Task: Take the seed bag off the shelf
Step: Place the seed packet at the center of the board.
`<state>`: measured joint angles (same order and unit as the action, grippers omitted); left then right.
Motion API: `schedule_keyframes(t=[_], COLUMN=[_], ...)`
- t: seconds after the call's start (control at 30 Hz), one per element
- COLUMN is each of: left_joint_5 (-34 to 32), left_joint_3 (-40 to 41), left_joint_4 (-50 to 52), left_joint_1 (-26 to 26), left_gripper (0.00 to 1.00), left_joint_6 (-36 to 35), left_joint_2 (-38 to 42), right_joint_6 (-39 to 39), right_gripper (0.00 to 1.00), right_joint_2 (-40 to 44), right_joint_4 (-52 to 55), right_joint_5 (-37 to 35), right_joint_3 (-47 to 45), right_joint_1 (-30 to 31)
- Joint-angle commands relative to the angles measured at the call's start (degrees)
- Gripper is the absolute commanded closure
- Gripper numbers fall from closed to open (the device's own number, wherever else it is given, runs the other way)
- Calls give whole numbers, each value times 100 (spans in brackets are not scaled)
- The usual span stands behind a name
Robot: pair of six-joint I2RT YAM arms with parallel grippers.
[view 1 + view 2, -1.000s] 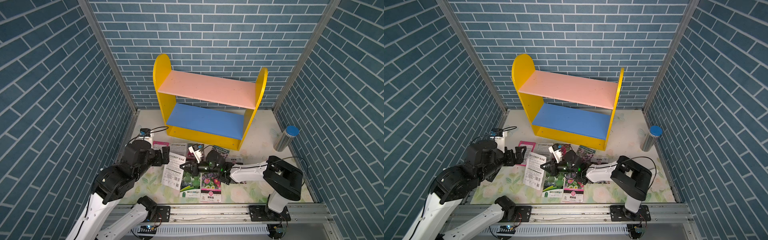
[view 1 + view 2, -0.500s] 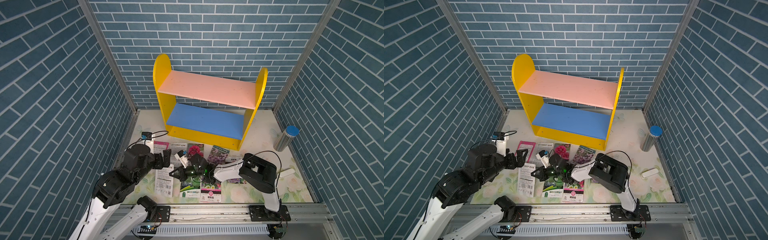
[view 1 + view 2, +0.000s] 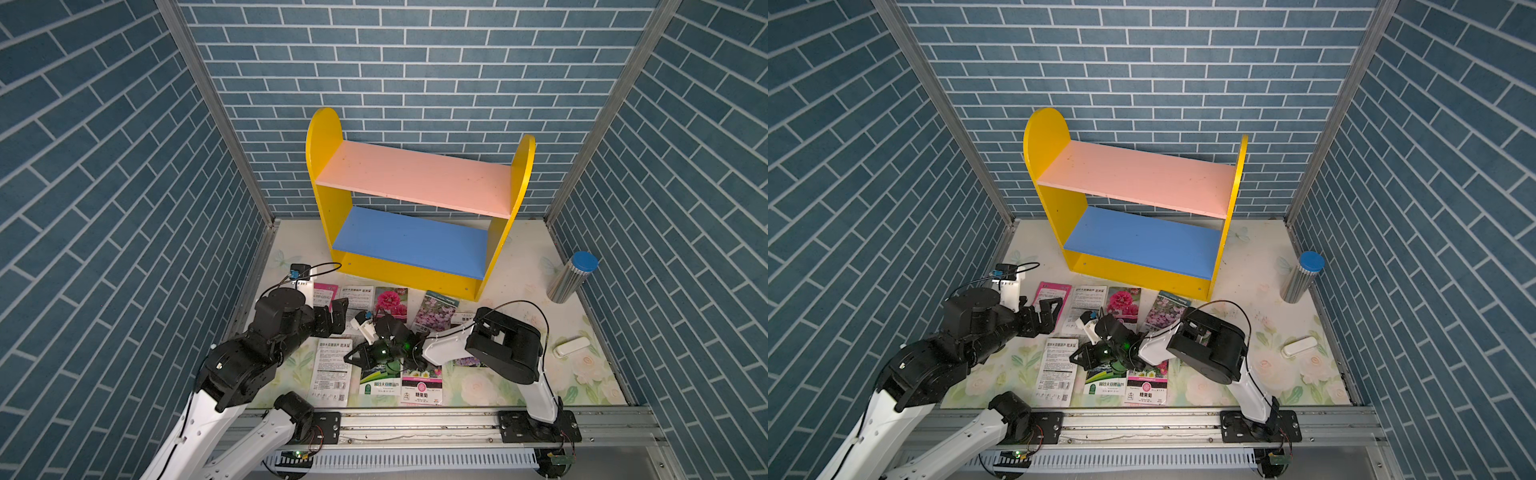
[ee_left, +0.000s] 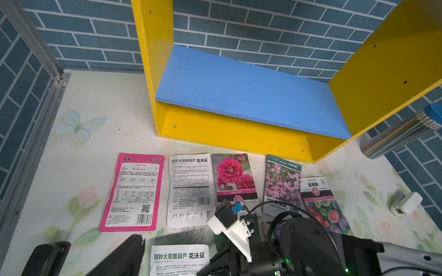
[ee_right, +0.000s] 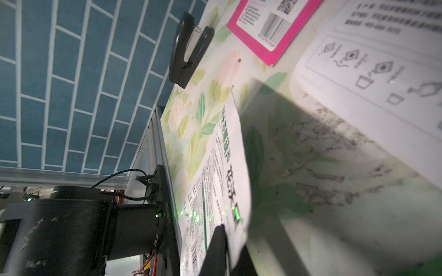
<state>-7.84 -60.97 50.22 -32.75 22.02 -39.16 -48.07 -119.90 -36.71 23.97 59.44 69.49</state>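
on the floral worktop [image 3: 519, 266] between blue brick walls [image 3: 415, 62], the white seed bag [image 3: 330, 374] lies among other packets [image 3: 390, 299] in front of the yellow shelf [image 3: 415, 178], the right tool [image 3: 353, 358] at its edge, grip impossible to tell, and the left tool [image 3: 337, 316] nearby with jaws spread wide.

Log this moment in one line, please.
shelf: bare | seed bags: on table | left gripper: open, empty | right gripper: by white bag, grip unclear

Floral table [image 3: 519, 257]: shelf [image 3: 415, 178], scattered seed bags [image 3: 330, 370]
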Motion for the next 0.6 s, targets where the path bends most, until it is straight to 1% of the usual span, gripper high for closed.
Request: schedule_keyframes(t=[0.0,0.07,0.13,0.2,0.33,0.47,0.57], left_joint_5=[6,-32,-68,-67,-60,-84,-128], left_joint_3=[93,103,118,163,225,270,253], left_joint_4=[-138,-137,-149,-176,-225,-286,-342], left_joint_1=[18,15,14,15,10,14,14], left_gripper=[0,0,0,0,0,0,0], left_joint_6=[-40,-36,-40,-40,-31,-29,-30], left_joint_2=[-2,-23,-30,-38,-53,-36,-73], right_joint_6=[298,336,416,495,672,878,1071], right_gripper=[84,82,74,69,57,51,47], right_joint_2=[-8,51,112,174,392,677,992], right_joint_4=[488,676,886,1083,1425,1759,1610], right_joint_5=[-444,-672,-845,-1005,-1299,-1574,-1598], right_joint_3=[87,70,89,120,113,80,-85], right_joint_1=[42,46,40,40,43,36,34])
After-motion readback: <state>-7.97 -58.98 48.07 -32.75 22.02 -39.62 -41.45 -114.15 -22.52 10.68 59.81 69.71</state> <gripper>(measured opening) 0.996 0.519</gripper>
